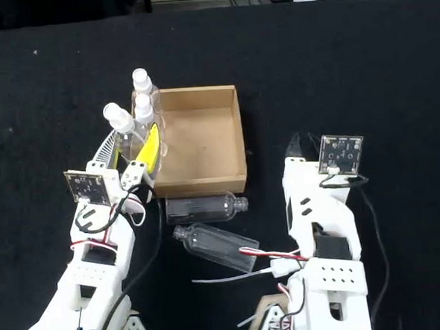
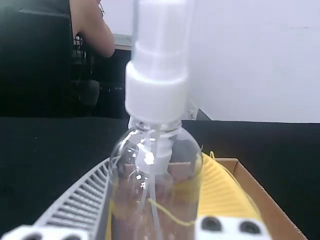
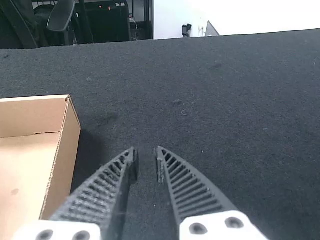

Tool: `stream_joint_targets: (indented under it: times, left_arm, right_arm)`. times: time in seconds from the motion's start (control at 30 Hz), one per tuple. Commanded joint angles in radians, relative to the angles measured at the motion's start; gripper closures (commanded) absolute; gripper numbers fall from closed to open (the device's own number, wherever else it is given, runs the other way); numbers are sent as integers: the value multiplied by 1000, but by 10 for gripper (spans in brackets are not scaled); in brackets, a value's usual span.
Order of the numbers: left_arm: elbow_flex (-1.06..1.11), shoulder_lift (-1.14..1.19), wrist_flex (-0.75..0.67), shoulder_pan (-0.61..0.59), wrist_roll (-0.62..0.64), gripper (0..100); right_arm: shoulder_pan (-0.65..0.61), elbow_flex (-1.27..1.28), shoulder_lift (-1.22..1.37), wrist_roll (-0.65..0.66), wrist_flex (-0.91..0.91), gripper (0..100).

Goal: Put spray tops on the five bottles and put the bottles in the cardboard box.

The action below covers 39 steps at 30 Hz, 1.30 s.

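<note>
Nearest: bare bottle (image 1: 217, 246) lying on the surface (image 1: 363, 66); second bare bottle (image 1: 207, 206) lying just in front of the cardboard box (image 1: 206, 186). Neither has a top.
Left gripper (image 1: 134, 144) clamped on held bottle (image 1: 124, 132), upright, spray top on, at the box's left wall.
Right gripper (image 1: 302, 146) empty, jaws a narrow slit apart, right of the box.
Farther: two capped bottles (image 1: 143, 106) at the same wall; inside or outside, cannot tell.
Estimate: three topped, two to go, boxing unfinished
</note>
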Motion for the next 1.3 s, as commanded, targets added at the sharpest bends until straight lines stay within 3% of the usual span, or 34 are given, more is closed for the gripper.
stream_joint_targets:
  times: [0.0, 0.93, 1.27]
  left_arm:
    - [2, 3, 0, 2, 11, 942]
    - [-12, 11, 5, 1, 9, 942]
    - [-111, 230, -6, 1, 11, 942]
  right_arm:
    - [-14, -4, 15, 9, -2, 946]
    - [-14, -1, 15, 11, -3, 946]
    - [-14, -1, 15, 11, -3, 946]
